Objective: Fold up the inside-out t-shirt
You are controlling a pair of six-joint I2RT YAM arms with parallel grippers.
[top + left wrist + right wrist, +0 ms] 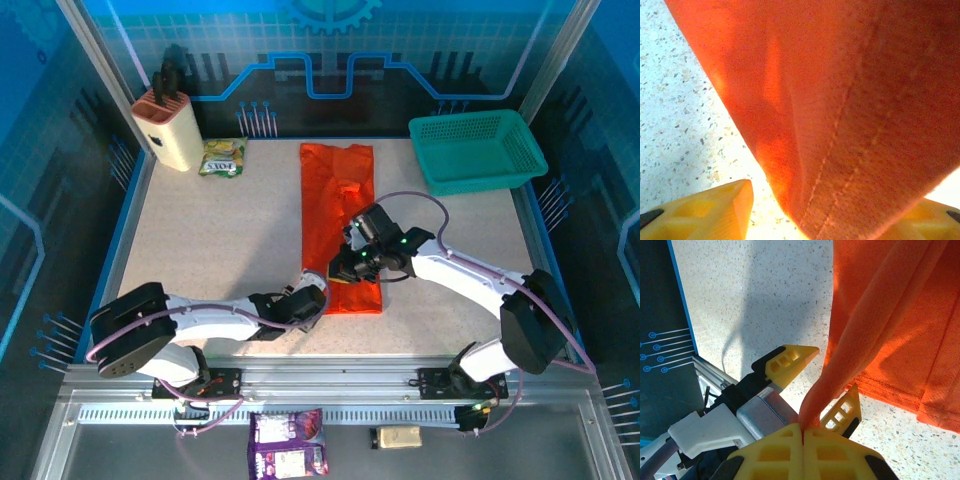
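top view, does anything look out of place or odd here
Two packets lie off the table, on the metal ledge below its near edge: a purple snack bag and a small tan packet. The orange t-shirt looks undamaged, and nothing is spilled.

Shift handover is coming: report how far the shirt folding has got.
Done: the t-shirt lies folded lengthwise into a narrow strip. In hand: the right gripper pinches raised cloth by its near end, and the left gripper straddles the near edge, jaws apart. Left: probably the crosswise folds.
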